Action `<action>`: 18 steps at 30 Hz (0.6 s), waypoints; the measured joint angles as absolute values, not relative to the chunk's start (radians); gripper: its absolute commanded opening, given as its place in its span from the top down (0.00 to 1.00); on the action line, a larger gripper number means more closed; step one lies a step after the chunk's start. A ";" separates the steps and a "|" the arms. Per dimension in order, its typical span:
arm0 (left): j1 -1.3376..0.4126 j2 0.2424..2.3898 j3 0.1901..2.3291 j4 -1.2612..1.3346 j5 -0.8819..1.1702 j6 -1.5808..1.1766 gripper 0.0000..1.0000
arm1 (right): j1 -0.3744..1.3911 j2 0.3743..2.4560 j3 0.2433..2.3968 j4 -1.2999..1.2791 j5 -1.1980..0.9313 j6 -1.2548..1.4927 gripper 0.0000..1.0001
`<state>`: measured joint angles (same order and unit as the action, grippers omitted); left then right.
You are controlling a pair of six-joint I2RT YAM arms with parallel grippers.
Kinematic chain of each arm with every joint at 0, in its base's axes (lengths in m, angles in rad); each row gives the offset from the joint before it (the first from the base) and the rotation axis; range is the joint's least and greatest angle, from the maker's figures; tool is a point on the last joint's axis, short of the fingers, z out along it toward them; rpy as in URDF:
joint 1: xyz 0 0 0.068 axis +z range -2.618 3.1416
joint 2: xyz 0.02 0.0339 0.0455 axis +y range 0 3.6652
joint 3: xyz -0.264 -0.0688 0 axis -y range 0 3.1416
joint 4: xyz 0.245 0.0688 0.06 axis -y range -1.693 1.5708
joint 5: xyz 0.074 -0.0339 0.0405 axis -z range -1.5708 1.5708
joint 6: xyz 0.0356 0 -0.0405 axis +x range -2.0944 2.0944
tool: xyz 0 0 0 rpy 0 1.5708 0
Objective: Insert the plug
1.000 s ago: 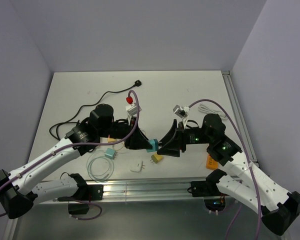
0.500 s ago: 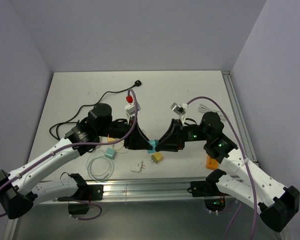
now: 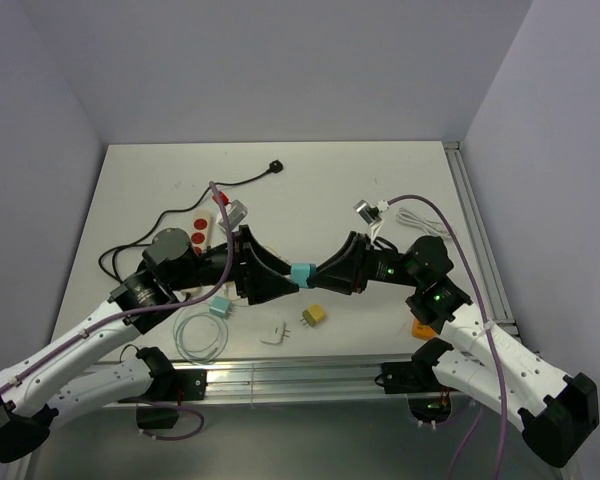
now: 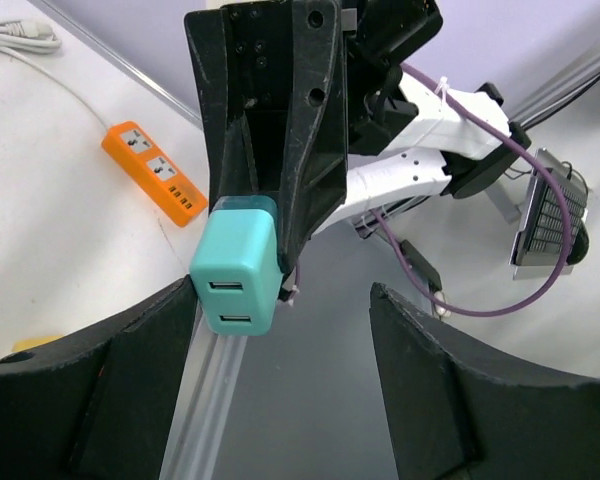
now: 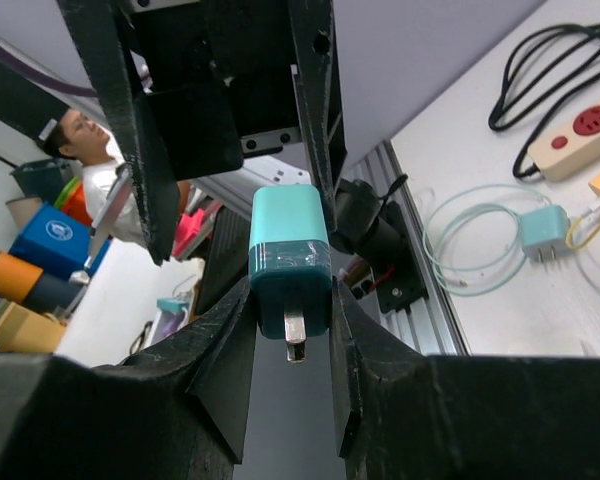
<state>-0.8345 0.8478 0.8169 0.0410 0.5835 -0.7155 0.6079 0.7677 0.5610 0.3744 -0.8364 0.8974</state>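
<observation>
A teal plug (image 3: 302, 274) with two USB ports on one end and metal prongs on the other hangs in the air between the two arms. My right gripper (image 3: 317, 277) is shut on it. In the right wrist view the plug (image 5: 290, 265) sits between the pads, prongs pointing toward the camera. My left gripper (image 3: 286, 283) stands open just to its left. In the left wrist view the plug (image 4: 237, 262) is near the left finger (image 4: 130, 380), with a wide gap to the other finger.
A beige power strip with red sockets (image 3: 202, 225) and a black cable (image 3: 230, 185) lie at the left. An orange power strip (image 3: 420, 325) lies at the right. A pale teal charger with coiled cable (image 3: 220, 308), a white plug (image 3: 274, 333) and a yellow plug (image 3: 314, 316) lie near the front.
My right gripper closed on the teal plug. The left gripper then opened and drew back to the left, uncovering the beige power strip.
</observation>
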 measured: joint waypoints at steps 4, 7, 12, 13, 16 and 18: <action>-0.834 0.863 0.816 0.083 0.578 -0.740 0.26 | 0.608 0.772 0.561 0.416 -0.821 0.929 1.00; -0.834 0.879 0.813 0.110 0.577 -0.757 0.30 | 0.608 0.774 0.561 0.434 -0.813 0.946 1.00; -0.834 0.904 0.813 0.154 0.584 -0.785 0.47 | 0.608 0.774 0.561 0.459 -0.805 0.963 1.00; -0.834 0.908 0.813 0.159 0.586 -0.788 0.50 | 0.608 0.774 0.561 0.467 -0.805 0.969 1.00; -0.835 0.923 0.813 0.176 0.598 -0.803 0.59 | 0.609 0.775 0.561 0.495 -0.806 0.985 1.00; -0.834 0.930 0.812 0.184 0.604 -0.812 0.66 | 0.609 0.777 0.561 0.513 -0.809 0.995 1.00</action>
